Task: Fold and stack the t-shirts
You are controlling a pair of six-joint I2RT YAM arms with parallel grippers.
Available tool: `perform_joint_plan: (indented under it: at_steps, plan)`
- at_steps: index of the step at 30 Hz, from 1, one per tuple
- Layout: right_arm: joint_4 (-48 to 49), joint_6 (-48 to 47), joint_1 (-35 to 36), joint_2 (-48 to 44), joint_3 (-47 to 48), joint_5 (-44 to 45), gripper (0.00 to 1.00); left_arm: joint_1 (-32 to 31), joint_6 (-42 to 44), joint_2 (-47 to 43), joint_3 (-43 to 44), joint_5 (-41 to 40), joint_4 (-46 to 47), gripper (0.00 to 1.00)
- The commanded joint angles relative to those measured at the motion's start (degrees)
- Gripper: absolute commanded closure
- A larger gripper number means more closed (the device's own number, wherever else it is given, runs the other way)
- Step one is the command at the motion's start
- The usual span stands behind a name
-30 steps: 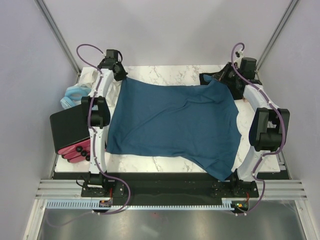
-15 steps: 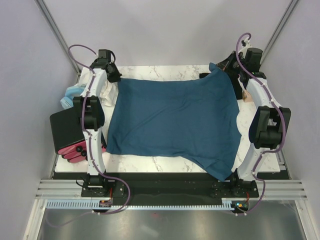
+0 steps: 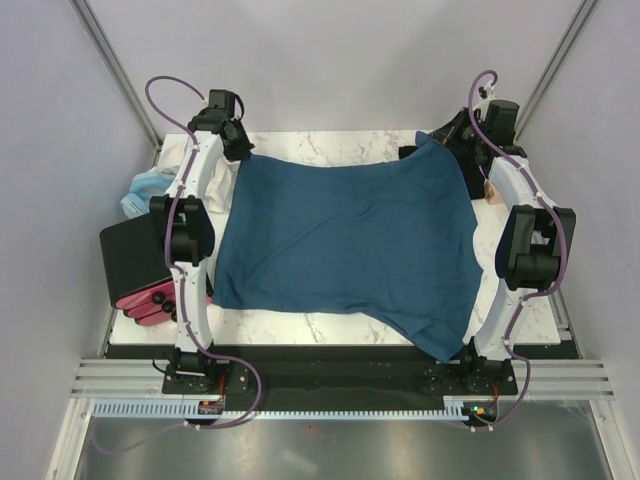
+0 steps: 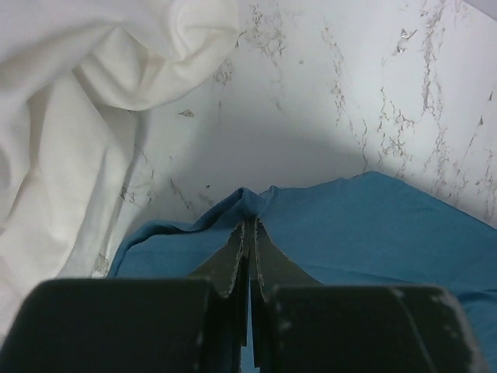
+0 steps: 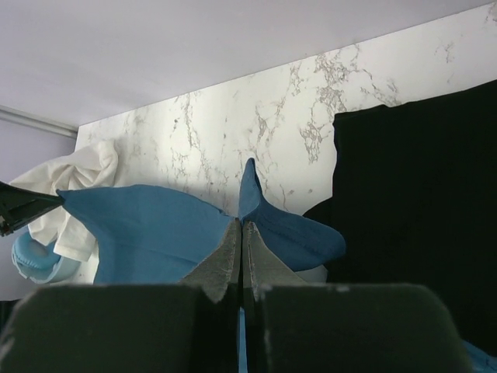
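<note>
Both hands are clamped shut on the blue shirt (image 3: 345, 240). The left hand (image 4: 247, 230) has one shirt corner at the counter's (image 3: 340, 145) far left. The right hand (image 5: 241, 227) has the other corner at the counter's far right, raised off the counter. The rest of the shirt lies spread across the middle of the counter, and its near right part looks to hang over the counter's near edge.

Risks:
- Each hand holds only a thin tuck of fabric. A fast or uneven pull could slip a corner out and collapse the fold.
- The right corner sits higher than the left. If the hands travel out of step, the fold line skews.
- The black shirt (image 5: 419, 202) sits at the counter's far right, right behind the raised corner. It could get snagged or dragged along.
- The white cloth (image 4: 85, 101) bunched at the counter's far left is just beside the left grip, so it poses the same snag risk.
- The overhanging part could drag more of the shirt off the near edge once tension drops.
</note>
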Motion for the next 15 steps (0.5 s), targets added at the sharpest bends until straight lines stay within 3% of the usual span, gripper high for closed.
perform_joint_plan:
  at_steps: [1, 15]
  plan:
    - [1.1, -1.7, -0.2, -4.2, 1.2, 0.4, 1.0, -0.2, 2.2, -6.9, -1.6, -3.3, -1.9, 0.98]
    - [-1.3, -4.2, -0.1, -16.2, -8.6, 0.6, 1.0, -0.2, 4.2, -22.0, -21.1, -6.7, -1.7, 0.98]
